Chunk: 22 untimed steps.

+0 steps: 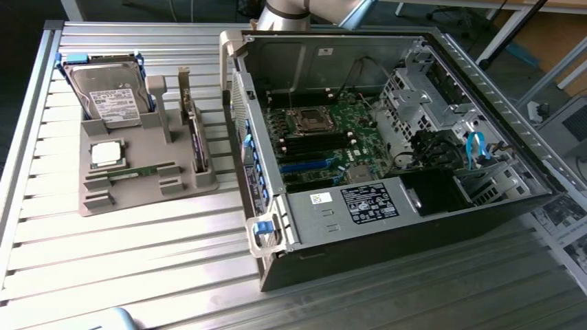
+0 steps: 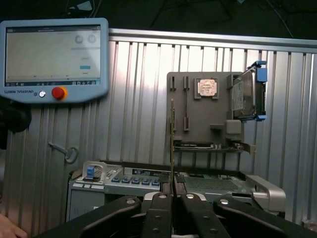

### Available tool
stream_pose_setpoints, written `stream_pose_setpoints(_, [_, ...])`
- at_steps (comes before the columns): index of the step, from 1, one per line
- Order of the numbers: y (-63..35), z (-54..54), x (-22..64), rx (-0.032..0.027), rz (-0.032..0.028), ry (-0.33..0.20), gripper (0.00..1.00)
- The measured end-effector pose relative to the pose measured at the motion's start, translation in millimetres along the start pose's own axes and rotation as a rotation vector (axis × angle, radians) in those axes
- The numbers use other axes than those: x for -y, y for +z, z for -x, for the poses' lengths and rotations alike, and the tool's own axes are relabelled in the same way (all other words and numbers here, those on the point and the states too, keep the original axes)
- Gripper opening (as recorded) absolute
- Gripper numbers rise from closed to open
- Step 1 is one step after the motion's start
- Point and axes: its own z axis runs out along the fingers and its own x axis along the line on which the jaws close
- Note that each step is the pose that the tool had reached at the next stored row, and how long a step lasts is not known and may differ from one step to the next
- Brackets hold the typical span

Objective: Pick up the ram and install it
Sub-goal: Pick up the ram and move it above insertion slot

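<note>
Clenched tight on the ram (image 2: 172,144) with the gripper (image 2: 172,196): pinched between the dark fingers (image 2: 157,213), seen edge-on as it sticks straight out. Just beyond the fingertips, looking at the open computer case (image 2: 148,181) on the ribbed metal table (image 2: 133,99). Further out, spotting the gray holder (image 2: 218,119), with the processor chip (image 2: 206,88) and hard drive (image 2: 245,96) seated in it. Over in the exterior view, seeing a second stick (image 1: 137,172) standing on edge in that holder, near the chip.
</note>
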Motion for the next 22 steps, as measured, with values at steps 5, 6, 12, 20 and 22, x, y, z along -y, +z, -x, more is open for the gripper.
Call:
stream_pose_setpoints(5, [0.5,-0.1,1.7,0.0000,0.0006,0.000,0.13])
stream_pose_setpoints(6, [0.6,-0.1,2.0,0.0000,0.0007,0.000,0.13])
stream_pose_setpoints(12, [1.1,-0.3,4.8,0.0001,0.0018,0.000,0.13])
stream_pose_setpoints(20, [1.7,-0.7,10.0,0.0003,0.0039,0.000,0.13])
stream_pose_setpoints(22, [1.8,-0.7,11.3,0.0003,0.0045,0.000,0.13])
